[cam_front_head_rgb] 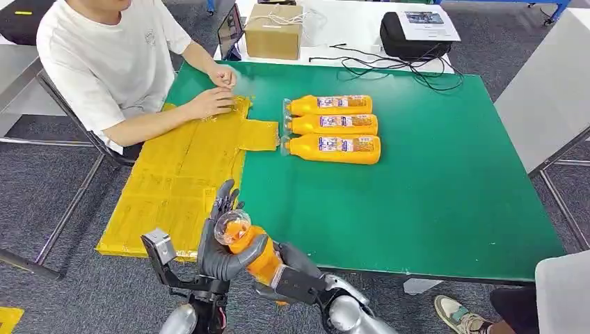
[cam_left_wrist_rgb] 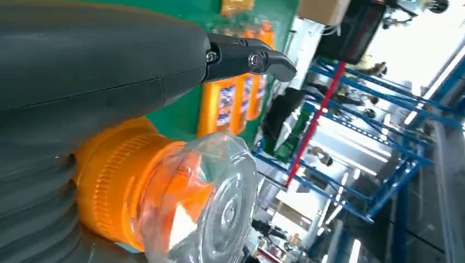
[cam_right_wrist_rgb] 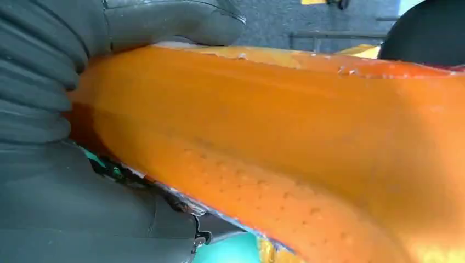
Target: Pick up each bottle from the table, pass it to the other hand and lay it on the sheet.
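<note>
Head view: the handover is in progress near the table's near edge, left hand (cam_front_head_rgb: 224,245) and right hand (cam_front_head_rgb: 296,268) both apparently grasping the bottle (cam_front_head_rgb: 249,247). Next, the right should release, then left lays it on the sheet (cam_front_head_rgb: 182,184).

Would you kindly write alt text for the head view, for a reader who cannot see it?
Both robot hands, left hand and right hand, hold one orange plastic bottle near the green table. Three more orange bottles lie side by side there, and a seated person touches the yellow sheet.
</note>
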